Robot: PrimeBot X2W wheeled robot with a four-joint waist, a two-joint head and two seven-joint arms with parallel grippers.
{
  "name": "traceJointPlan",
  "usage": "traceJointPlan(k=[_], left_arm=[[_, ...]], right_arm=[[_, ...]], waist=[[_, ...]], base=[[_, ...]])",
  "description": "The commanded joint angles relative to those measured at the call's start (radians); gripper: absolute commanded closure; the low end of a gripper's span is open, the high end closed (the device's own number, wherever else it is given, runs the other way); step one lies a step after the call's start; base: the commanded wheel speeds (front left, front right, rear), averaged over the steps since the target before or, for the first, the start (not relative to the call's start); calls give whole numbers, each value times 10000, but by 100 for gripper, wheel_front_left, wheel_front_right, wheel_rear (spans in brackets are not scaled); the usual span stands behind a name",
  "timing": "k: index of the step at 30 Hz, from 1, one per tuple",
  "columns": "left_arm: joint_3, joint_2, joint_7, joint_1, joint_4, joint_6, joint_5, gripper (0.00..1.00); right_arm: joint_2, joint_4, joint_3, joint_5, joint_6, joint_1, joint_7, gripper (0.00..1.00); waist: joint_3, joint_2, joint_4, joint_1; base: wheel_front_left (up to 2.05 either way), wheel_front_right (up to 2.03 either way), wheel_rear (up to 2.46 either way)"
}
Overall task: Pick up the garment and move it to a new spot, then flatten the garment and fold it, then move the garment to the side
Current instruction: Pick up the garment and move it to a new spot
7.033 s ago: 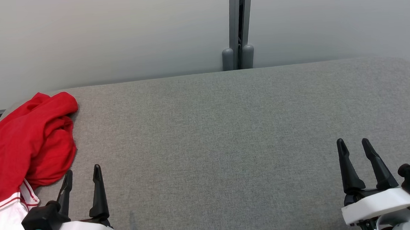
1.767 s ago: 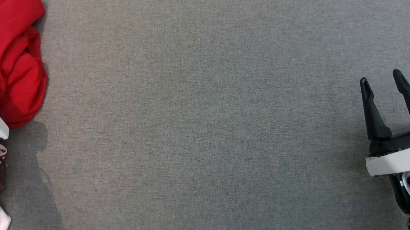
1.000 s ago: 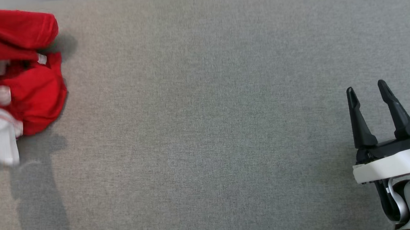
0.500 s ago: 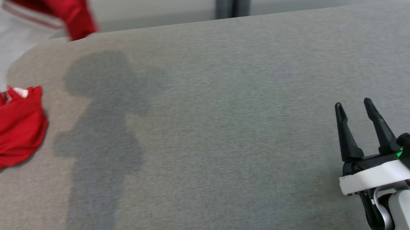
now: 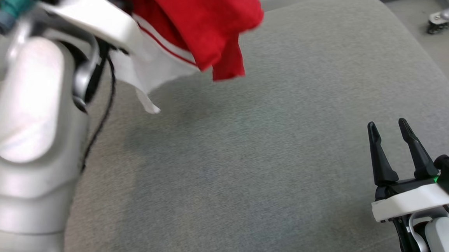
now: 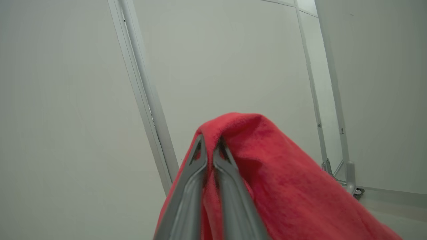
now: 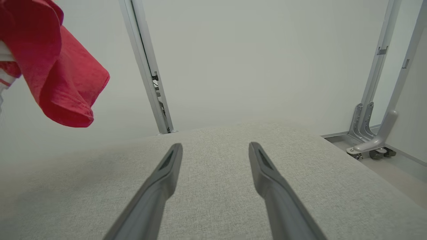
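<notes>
The left gripper [image 6: 210, 140] is pinched almost closed on a fold of the red garment [image 5: 206, 22]. Its two fingers nearly touch, with cloth caught between them and spilling over their right side in the left wrist view. The garment hangs in the air above the far side of the grey table [image 5: 274, 169], left of its middle and clear of the surface (a soft shadow [image 5: 177, 121] lies on the table top below it). In the head view the bundle sits at the top, left of centre. Its red cloth is bunched and drooping, and a white part [image 5: 154, 68] edged with thin red stripes hangs just beside the left arm's white wrist. The left arm [image 5: 29, 114] rises large along the left side of that view.

The right gripper [image 5: 387, 123] is over the near right of the table, its fingers spread wide and holding nothing, well apart from the garment. In the right wrist view the garment shows at the upper left against the pale wall [image 7: 250, 50] beyond the table's far edge. A grey post [image 7: 146, 66] runs up that wall, and a wheeled metal foot [image 7: 370, 146] stands on the floor past the table's right end.
</notes>
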Motion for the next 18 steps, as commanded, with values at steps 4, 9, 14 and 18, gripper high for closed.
traceJointPlan(k=[4, 9, 14, 18], left_arm=[[-87, -208, -282, 959, 83, 185, -257, 100], [-89, -426, -657, 2459, 406, 469, -596, 100], [-261, -690, -1094, 3929, 1130, 616, -823, 100], [-683, -1000, -1332, 4763, 1810, 421, -949, 100]], right_arm=[[5, 21, -93, 44, 5, 142, -52, 0], [4, 59, -116, 78, 5, 80, -52, 0], [11, 114, -72, 45, 5, 11, -52, 0], [12, 177, -67, 33, 5, -37, -52, 0]], waist=[[32, 0, -286, 0], [140, 0, -361, 0], [262, 0, -309, 0], [275, 0, -156, 0]], base=[[0, 0, 0], [0, 0, 0], [0, 0, 0], [0, 0, 0]])
